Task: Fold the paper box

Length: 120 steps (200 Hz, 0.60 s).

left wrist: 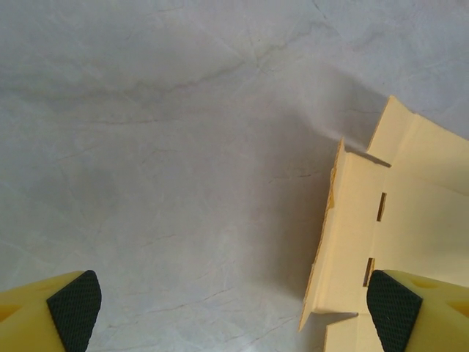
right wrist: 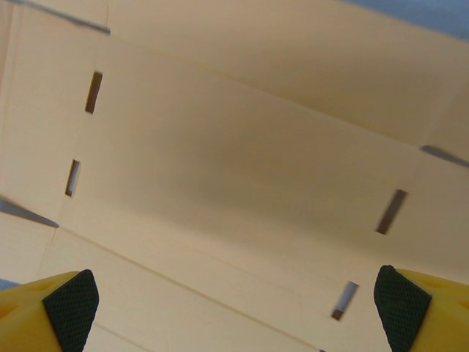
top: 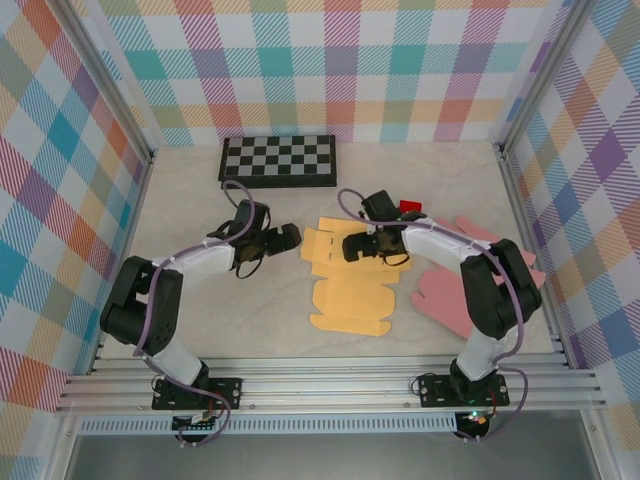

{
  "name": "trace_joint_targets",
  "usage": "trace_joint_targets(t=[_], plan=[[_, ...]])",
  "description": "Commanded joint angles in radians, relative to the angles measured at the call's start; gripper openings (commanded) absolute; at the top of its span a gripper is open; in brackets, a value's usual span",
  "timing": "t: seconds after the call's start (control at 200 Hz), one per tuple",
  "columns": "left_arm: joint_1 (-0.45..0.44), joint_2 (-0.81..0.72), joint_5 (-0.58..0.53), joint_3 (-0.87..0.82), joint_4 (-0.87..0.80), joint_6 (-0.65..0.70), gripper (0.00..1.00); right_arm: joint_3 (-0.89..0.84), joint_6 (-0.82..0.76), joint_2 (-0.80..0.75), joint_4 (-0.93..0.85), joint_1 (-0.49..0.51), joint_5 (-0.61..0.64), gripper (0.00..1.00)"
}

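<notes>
1. Got a pale table [top: 250, 340], smooth with faint marble veining, boxed in by pastel plaid walls [top: 60, 200].
2. Then the paper box [top: 350, 295] [left wrist: 410, 220] [right wrist: 242, 169], lying flat and unfolded mid-table between the arms. Matte yellow-tan card with scored creases, small cut slots and edge flaps.
3. Pink sheets [top: 445, 300] with rounded tabs just right of it, partly under the right arm.
4. Black-and-white chessboard [top: 278, 161] along the back edge.
5. Left gripper [top: 290, 238] [left wrist: 233, 308] at the box's left edge, spread wide, pinching nothing. Yellow fingers, black textured pads [left wrist: 73, 312].
6. Right gripper [top: 352, 246] [right wrist: 234, 301] over the box's upper part, also spread wide, gripping nothing.
7. Small red thing [top: 410, 208] just behind it, can't tell what.
</notes>
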Motion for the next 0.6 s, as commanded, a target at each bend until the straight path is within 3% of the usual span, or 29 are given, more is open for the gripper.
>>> trace_joint_targets(t=[0.0, 0.455, 0.595], plan=[[-0.009, 0.014, 0.032, 0.043, -0.041, 0.033, 0.95, -0.016, -0.037, 0.041, 0.044, 0.021, 0.005, 1.0], [-0.009, 0.082, 0.089, 0.039, -0.034, 0.088, 0.91, 0.112, -0.069, 0.191, 0.1, 0.081, -0.26, 1.0], [-0.009, 0.089, 0.107, 0.019, -0.024, 0.087, 0.84, 0.099, -0.045, 0.14, 0.121, 0.088, -0.227, 1.0]])
